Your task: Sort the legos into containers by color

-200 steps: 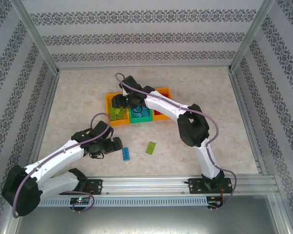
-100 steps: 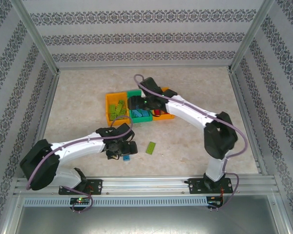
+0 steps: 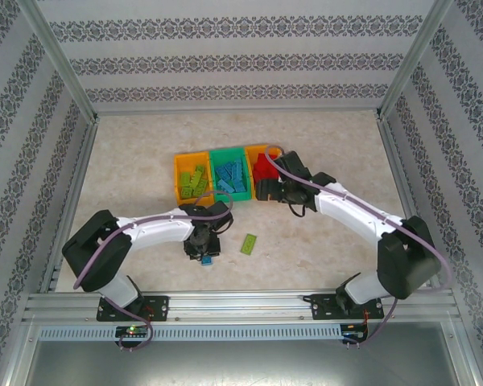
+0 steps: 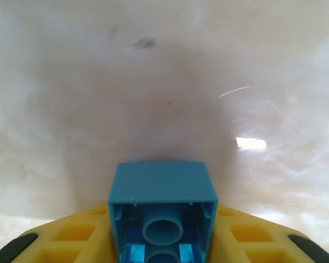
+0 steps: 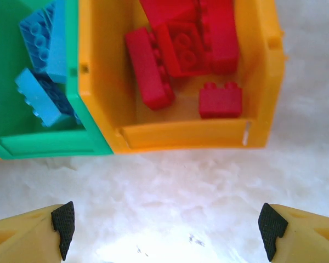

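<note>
My left gripper (image 3: 204,251) is shut on a blue lego (image 4: 162,189) down at the table, its yellow fingers (image 4: 71,238) pressing both sides. A lime green lego (image 3: 249,244) lies loose just to its right. Three containers stand in a row: a left orange bin (image 3: 177,181) with green legos, a green bin (image 3: 229,152) with blue legos (image 5: 41,98), and a right orange bin (image 5: 186,135) with red legos (image 5: 181,46). My right gripper (image 5: 165,224) hangs open over bare table just in front of the right orange bin, nothing between its fingers.
Metal frame posts and patterned walls enclose the marbled table (image 3: 330,153). The rail (image 3: 241,305) with both arm bases runs along the near edge. The right arm (image 3: 362,217) arcs across the right half of the table.
My left gripper swung right onto the blue lego and closed on it. My right gripper drew back from over the bins to their near side and opened wider.
</note>
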Available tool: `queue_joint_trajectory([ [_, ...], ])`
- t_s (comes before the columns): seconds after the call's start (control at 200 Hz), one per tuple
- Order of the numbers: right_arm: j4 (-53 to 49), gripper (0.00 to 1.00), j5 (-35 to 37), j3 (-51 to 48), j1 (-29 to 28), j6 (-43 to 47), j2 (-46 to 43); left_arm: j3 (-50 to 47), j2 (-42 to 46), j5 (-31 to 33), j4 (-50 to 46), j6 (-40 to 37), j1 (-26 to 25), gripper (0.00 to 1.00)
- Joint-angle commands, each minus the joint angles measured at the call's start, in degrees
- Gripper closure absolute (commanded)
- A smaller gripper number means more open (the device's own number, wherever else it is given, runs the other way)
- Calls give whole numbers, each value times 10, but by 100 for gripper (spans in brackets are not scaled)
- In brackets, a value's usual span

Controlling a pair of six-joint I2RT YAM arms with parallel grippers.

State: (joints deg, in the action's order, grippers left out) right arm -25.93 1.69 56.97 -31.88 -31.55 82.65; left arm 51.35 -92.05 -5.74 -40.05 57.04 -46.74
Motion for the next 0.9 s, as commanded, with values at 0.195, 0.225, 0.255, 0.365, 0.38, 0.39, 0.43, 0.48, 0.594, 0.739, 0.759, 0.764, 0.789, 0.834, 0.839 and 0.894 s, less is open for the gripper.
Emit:
queue_joint_trajectory([
  [0.195, 4, 10, 39, -108, -29, -75, -78, 144, 22, 36, -22, -116, 57, 70],
  [0.225, 5, 10, 43, -116, -34, -83, -84, 161, 19, 39, -24, -128, 66, 69],
  [0.255, 7, 10, 46, -123, -39, -92, -89, 180, 14, 41, -24, -140, 75, 69],
  [0.365, 21, 10, 45, -143, -59, -122, -99, 262, -29, 36, -26, -186, 106, 69],
  [0.38, 24, 10, 45, -145, -61, -126, -99, 275, -37, 35, -26, -192, 109, 69],
  [0.39, 27, 11, 45, -146, -63, -129, -99, 284, -43, 35, -29, -196, 112, 69],
  [0.43, 35, 11, 45, -152, -71, -141, -98, 320, -66, 28, -36, -210, 122, 69],
  [0.48, 47, 10, 47, -158, -80, -157, -97, 357, -96, 19, -37, -227, 132, 70],
  [0.594, 80, 10, 33, -165, -100, -174, -89, 444, -168, 12, -55, -255, 152, 68],
  [0.739, 85, 10, 30, -155, -118, -189, -67, 516, -244, 12, -66, -274, 167, 63],
  [0.759, 86, 11, 29, -153, -122, -192, -63, 522, -250, 15, -67, -275, 167, 62],
  [0.764, 86, 11, 29, -152, -123, -192, -61, 524, -251, 15, -67, -274, 167, 62],
  [0.789, 86, 11, 28, -149, -128, -195, -56, 530, -260, 18, -67, -273, 168, 61],
  [0.834, 84, 11, 30, -142, -138, -202, -46, 536, -270, 21, -65, -271, 168, 58],
  [0.839, 84, 11, 30, -142, -140, -203, -44, 536, -271, 21, -64, -270, 168, 57],
  [0.894, 80, 11, 34, -133, -155, -213, -31, 536, -273, 27, -58, -264, 169, 49],
])
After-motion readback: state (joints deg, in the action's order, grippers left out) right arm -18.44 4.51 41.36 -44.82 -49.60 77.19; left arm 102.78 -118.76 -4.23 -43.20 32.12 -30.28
